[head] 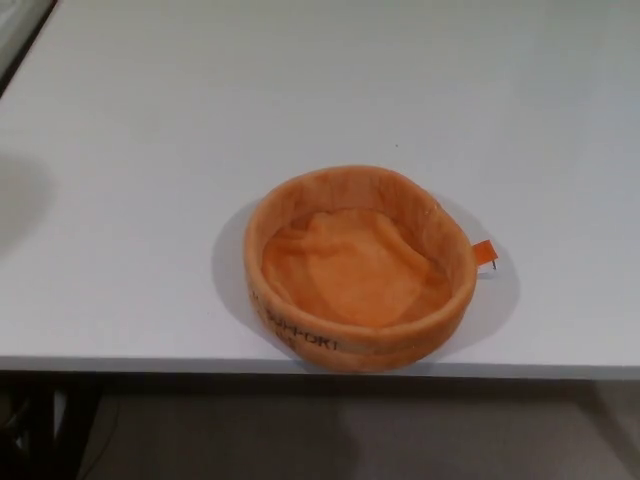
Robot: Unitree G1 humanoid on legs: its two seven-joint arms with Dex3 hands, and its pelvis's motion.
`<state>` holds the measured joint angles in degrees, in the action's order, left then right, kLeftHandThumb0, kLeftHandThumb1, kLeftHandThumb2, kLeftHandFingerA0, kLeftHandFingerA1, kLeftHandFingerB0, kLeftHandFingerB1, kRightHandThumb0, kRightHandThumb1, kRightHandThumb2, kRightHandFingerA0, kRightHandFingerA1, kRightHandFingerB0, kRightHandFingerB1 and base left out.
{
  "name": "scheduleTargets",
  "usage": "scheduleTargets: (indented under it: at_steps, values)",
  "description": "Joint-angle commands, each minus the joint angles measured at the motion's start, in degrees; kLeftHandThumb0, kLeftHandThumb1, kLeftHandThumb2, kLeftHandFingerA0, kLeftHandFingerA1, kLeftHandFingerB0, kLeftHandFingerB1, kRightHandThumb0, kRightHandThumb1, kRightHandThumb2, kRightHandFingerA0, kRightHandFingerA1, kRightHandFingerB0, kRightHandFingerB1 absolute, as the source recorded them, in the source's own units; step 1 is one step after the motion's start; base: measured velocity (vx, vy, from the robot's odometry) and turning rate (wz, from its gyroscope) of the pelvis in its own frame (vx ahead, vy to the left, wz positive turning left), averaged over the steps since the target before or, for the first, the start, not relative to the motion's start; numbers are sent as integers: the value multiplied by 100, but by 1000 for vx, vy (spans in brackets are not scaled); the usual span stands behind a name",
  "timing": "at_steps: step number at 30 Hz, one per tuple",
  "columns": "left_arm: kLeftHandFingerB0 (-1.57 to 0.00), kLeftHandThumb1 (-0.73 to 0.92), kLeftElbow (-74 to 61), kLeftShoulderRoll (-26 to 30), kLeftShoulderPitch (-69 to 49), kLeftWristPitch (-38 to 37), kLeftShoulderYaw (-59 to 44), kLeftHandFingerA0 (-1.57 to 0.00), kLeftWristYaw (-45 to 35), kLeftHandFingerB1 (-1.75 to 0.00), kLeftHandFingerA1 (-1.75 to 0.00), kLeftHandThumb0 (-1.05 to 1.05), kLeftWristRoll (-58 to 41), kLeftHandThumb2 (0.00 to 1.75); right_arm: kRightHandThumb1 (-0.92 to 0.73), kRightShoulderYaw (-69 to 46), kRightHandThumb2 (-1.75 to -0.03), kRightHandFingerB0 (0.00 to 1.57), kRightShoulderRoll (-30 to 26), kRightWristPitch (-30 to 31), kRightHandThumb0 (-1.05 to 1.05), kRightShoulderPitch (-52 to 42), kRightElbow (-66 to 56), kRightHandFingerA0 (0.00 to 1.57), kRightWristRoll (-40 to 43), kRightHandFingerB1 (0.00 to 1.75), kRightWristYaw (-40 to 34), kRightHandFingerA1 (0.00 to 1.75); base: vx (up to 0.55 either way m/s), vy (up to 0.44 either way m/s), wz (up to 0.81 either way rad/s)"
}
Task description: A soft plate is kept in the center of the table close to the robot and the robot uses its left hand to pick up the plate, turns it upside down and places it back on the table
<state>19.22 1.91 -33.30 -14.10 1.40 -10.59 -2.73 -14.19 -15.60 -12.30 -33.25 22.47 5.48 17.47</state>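
Nearest to me is the front edge of the white table (120, 300), and under it only dark floor and shadow. Neither of my hands shows in the head view, so I cannot tell how either one stands, wide or closed.

Just behind that front edge, a little right of its middle, sits the soft orange plate (358, 268). It is right side up, mouth to the ceiling, with a raised wall all round and a rumpled floor inside. Dark lettering runs along the near wall, and a small orange tag (484, 253) sticks out on the side toward the table's right edge.

I judge it plush and light; the wall should fold under a pinch and not slide. It will sag once lifted, so I would take it by the rim on the side toward the table's left edge, thumb inside and fingers outside, and grip firmly before turning it over.

Beyond the plate the table runs bare to its far edge.
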Motion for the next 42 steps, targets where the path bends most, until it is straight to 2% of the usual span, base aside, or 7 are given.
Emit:
scheduleTargets:
  at_steps: [1,8,9,35,36,41,42]
  values:
    - [-29,73,-969,-166,-641,-2384,-155,-32,-892,-36,-48,-97,-1120,80,-92,-624,-68,20,-426,-1363,-80,-718,-1325,34,1543,28,1741,36,0,0,0]
    - [-28,73,-994,-166,-604,-2426,-212,-32,-981,-36,-47,-99,-1174,80,-91,-708,-69,20,-340,-1354,-81,-617,-1177,36,1532,28,1821,34,0,0,0]
    - [-31,86,-966,-173,-577,-2464,-223,-32,-959,-31,-43,-93,-1133,67,-75,-720,-106,13,-354,-1356,-84,-624,-1226,27,1500,41,1815,47,0,0,0]
    - [-31,87,-498,-241,-439,-3056,-309,-30,-1245,-30,-42,-94,-1303,67,-92,-925,-73,14,-287,-2030,-84,-205,-432,27,1383,26,2144,31,0,0,0]
    - [-21,67,-504,-228,-457,-3034,-310,-24,-1253,-42,-51,-91,-1311,110,-92,-919,-73,15,-263,-1976,-82,-275,-600,28,1433,28,2152,32,0,0,0]
    - [-22,72,-629,-264,-572,-3154,-322,-26,-1264,-42,-51,-94,-1396,114,-92,-934,-73,16,-227,-1802,-81,-444,-959,28,1493,28,2111,33,0,0,0]
    - [-29,88,-693,-254,-614,-3149,-325,-27,-1277,-29,-40,-95,-1435,68,-91,-943,-72,16,-222,-1840,-83,-402,-842,29,1500,28,2140,32,0,0,0]
